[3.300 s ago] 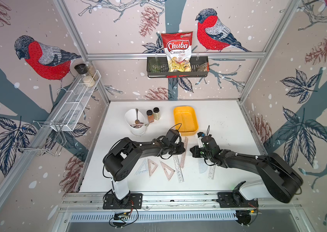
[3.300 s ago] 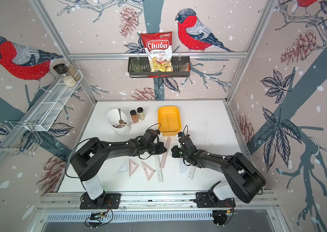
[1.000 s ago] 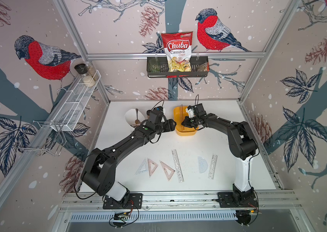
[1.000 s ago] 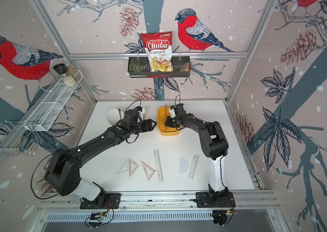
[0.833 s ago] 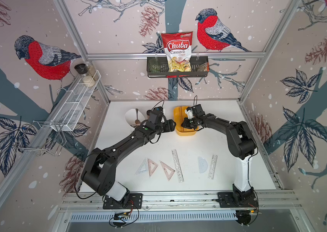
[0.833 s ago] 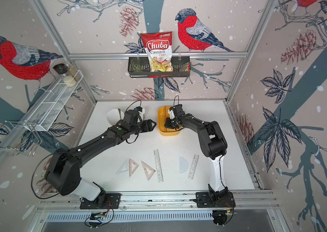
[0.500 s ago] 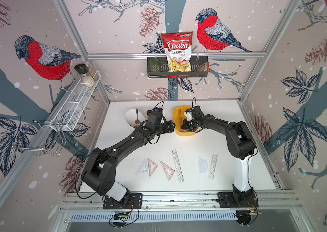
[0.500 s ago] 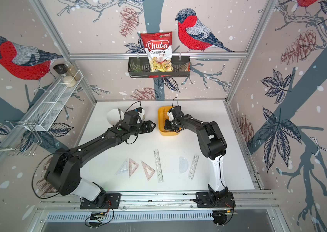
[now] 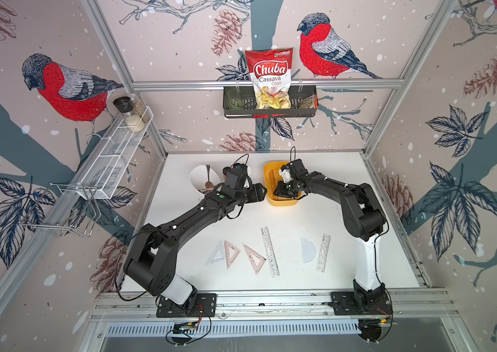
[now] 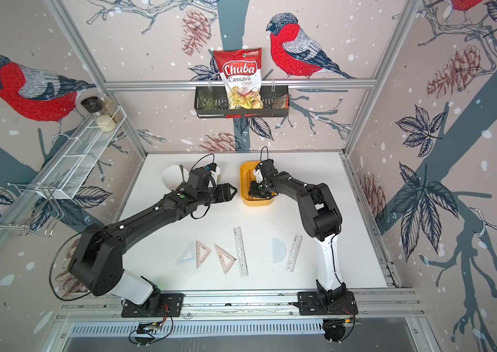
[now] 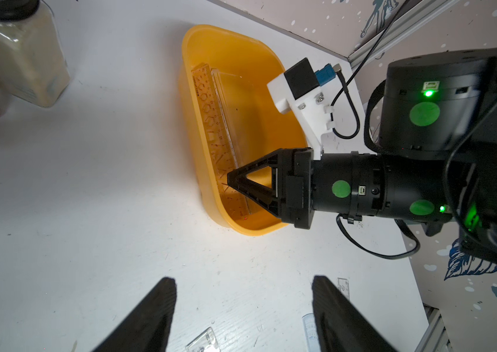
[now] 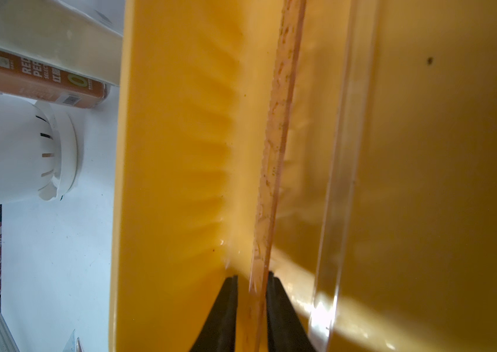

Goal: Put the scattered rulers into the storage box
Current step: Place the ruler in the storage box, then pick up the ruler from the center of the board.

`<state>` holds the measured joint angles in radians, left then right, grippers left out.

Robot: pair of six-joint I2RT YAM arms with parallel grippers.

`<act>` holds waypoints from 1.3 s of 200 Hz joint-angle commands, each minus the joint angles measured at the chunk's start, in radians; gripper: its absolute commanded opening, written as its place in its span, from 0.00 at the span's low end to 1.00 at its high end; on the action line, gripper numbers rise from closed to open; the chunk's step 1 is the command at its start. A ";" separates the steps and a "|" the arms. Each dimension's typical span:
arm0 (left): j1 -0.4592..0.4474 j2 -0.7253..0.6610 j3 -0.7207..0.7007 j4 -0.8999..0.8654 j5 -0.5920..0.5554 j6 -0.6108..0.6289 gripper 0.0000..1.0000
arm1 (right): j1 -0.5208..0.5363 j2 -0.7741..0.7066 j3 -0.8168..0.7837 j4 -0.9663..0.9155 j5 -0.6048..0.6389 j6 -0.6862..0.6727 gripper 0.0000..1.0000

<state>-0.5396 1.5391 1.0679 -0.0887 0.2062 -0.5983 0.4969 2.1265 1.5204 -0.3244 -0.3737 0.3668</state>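
Evidently the pinkish stencil ruler (image 12: 274,152) is at the point of release. It stands on its long edge inside the storage box (image 11: 198,91) and runs straight out ahead of the right hand (image 12: 251,277), with its near end between the fingertips. The jaws stand only a crack apart, and a sliver of gap shows on 1 side of the ruler, so the grip looks slack rather than pinched. Held edge-up and lengthwise, the ruler can slide down along the box's long wall and settle beside the moulded ridge in the box's floor, on the hand's other flank.

The left hand (image 11: 244,280) hovers just outside the box, jaws spread wide and empty, probably kept back so the 2 arms do not meet. Well behind both hands, toward the arm bases, 6 pieces wait flat on the desk (image 9: 317,213): 3 set squares (image 9: 232,251), a long stencil ruler (image 9: 268,251), a protractor (image 9: 307,250) and a short stencil ruler (image 9: 323,253).
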 commanded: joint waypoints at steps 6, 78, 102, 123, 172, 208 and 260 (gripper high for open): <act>0.004 -0.002 0.002 0.016 0.001 0.002 0.75 | 0.001 -0.015 0.018 -0.044 0.032 -0.021 0.27; -0.022 -0.063 -0.051 -0.022 0.009 -0.017 0.68 | 0.040 -0.284 -0.049 -0.096 0.224 -0.056 0.34; -0.060 -0.110 -0.141 -0.052 -0.016 -0.044 0.67 | 0.150 -0.454 -0.273 -0.014 0.298 0.011 0.35; -0.077 -0.165 -0.238 -0.051 -0.035 -0.079 0.66 | 0.326 -0.559 -0.458 0.068 0.381 0.106 0.36; -0.085 -0.272 -0.366 -0.027 -0.078 -0.130 0.65 | 0.628 -0.559 -0.604 0.115 0.553 0.324 0.43; -0.099 -0.279 -0.410 -0.014 -0.084 -0.144 0.66 | 0.697 -0.469 -0.591 0.065 0.598 0.394 0.51; -0.103 -0.261 -0.438 0.016 -0.079 -0.146 0.66 | 0.696 -0.401 -0.568 0.019 0.610 0.417 0.56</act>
<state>-0.6388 1.2675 0.6342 -0.1097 0.1307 -0.7368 1.1942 1.7065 0.9459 -0.2771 0.2058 0.7589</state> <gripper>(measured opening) 0.655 0.563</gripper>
